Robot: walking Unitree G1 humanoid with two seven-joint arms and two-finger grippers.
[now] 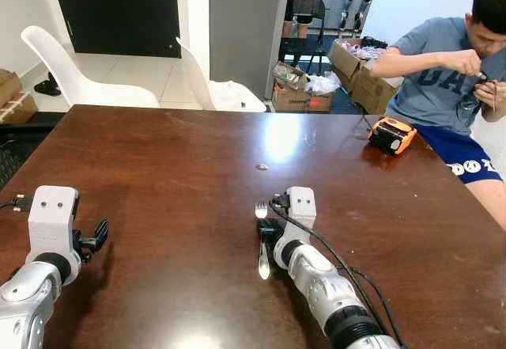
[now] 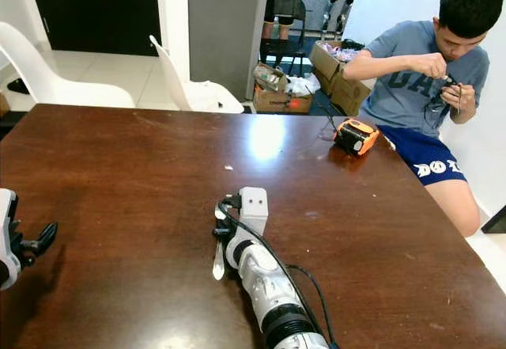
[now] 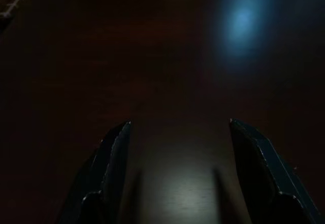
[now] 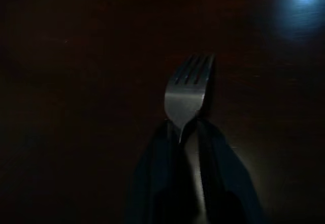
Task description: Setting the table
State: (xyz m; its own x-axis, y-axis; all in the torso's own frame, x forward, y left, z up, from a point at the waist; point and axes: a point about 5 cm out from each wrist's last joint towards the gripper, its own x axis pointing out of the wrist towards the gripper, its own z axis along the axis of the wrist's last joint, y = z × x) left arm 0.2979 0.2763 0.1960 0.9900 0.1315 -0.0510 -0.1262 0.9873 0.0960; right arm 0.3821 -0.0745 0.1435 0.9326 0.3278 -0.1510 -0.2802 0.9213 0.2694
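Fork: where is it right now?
In the right gripper, pinched at the neck of the fork, low over the brown table near its front middle.

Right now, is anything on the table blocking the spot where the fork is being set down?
Nothing visible does. The right tool is shut on the fork low over bare table; the orange device sits far off near the person.

- Setting: dining area of a home.
- Dark wooden dining table [image 1: 198, 167] in the near field.
- Two white moulded chairs [image 1: 79, 80] at its far edge; tiled floor [image 1: 134, 72] beyond.
- Cardboard boxes [image 1: 360, 76] far right.
- Seated person [image 1: 451, 72] at the right side.
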